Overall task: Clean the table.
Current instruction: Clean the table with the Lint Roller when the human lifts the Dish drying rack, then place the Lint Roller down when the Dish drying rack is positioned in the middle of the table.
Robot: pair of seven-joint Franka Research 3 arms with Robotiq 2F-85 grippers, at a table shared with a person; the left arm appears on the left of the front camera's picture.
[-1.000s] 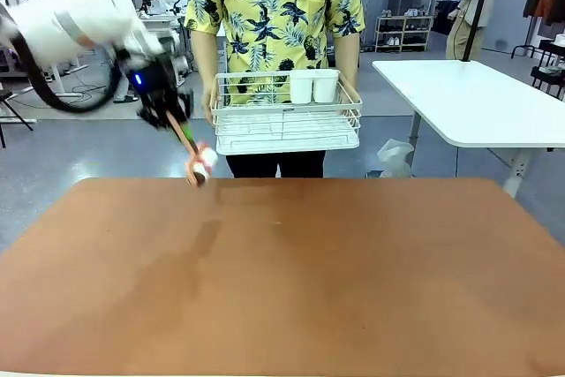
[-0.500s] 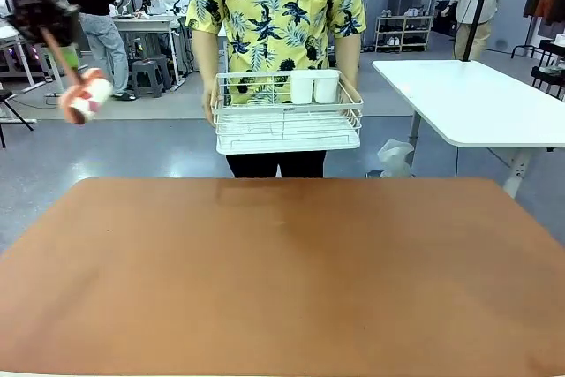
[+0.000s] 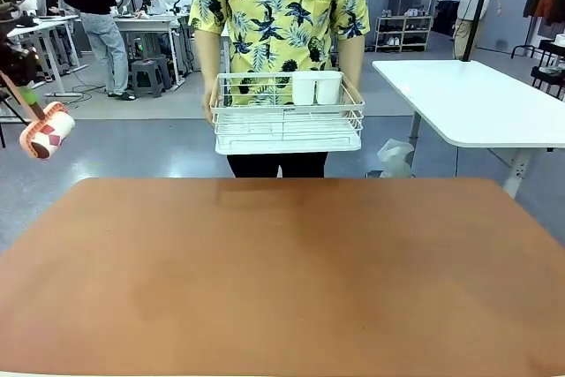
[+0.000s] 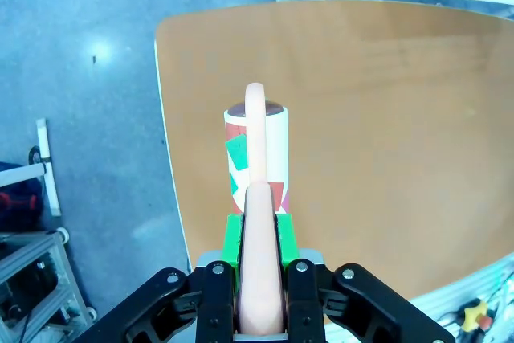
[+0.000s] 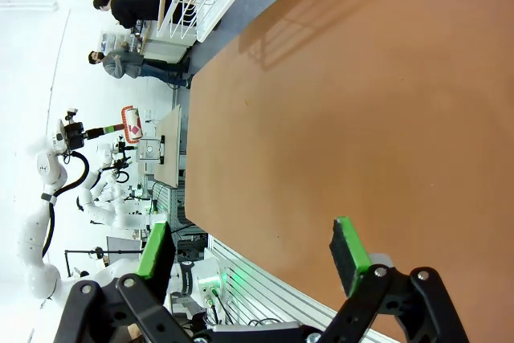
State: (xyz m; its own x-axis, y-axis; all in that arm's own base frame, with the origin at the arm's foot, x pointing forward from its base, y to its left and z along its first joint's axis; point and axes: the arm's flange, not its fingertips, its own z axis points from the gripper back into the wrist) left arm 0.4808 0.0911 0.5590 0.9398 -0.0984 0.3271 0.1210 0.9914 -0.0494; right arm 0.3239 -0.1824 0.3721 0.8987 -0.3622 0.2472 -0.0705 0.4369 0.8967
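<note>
Table [image 3: 282, 271]: large, smooth reddish-brown matte top, bare across the front view; the left wrist view takes in one rounded corner over blue-grey floor; the right wrist view runs along its length, turned sideways.
Person [image 3: 278, 6]: stands at the far side in a yellow pineapple-print shirt; both hands hold a rack at waist height, clear of the table.
White table [image 3: 477, 99]: off to the right, behind the brown one.
Wire rack [image 3: 287, 116]: white, level; the front view shows its contents, the right wrist view just a corner of it.
Right gripper [image 5: 251, 255]: green pads spread wide apart, nothing between them, above the table's near part.
Left gripper [image 4: 259, 234]: pressed together, pinching the handle of a lint roller; the wrist view shows this grip close up.
Lint roller [image 3: 46, 130]: peach handle, white roll with red and green patches; held in the air above the table's left side.
Cups [image 3: 315, 87]: two, white, side by side at the rack's back right.
</note>
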